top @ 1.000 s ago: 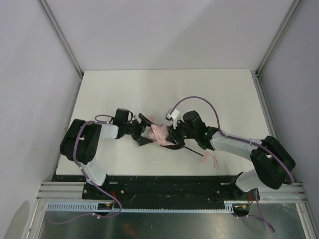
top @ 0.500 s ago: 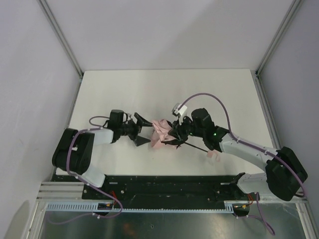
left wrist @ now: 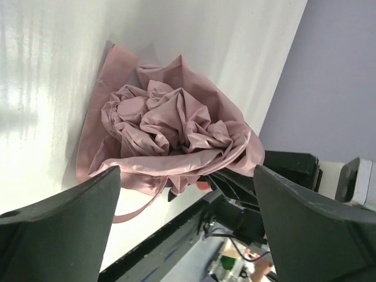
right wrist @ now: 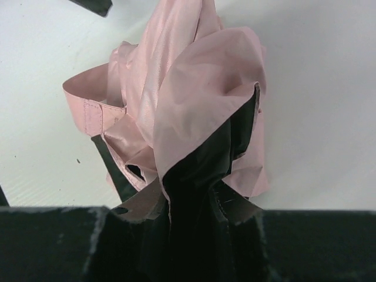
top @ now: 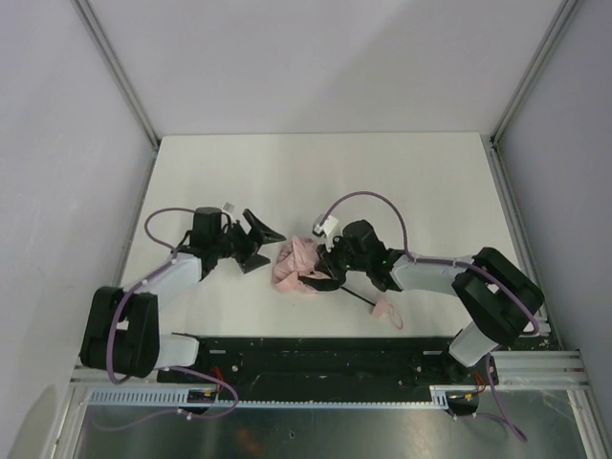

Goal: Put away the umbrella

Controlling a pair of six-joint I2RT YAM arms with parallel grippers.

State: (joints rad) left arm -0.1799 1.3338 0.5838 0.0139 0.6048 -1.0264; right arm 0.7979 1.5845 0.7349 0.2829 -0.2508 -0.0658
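The umbrella [top: 293,267] lies near the middle of the white surface [top: 382,182], a crumpled bundle of pale pink fabric with a dark underside. A flat pink strap [right wrist: 88,104] loops out at one side, and its thin black shaft [top: 356,295] runs toward the near edge to a small pink handle [top: 385,309]. The right pincer [top: 320,271] pinches the bunched fabric at the shaft end, while the left pincer [top: 265,246] stands spread wide just beside the bundle's other side, not touching it.

Lab cell: white table [top: 316,172], aluminium frame [top: 115,72], plain walls.
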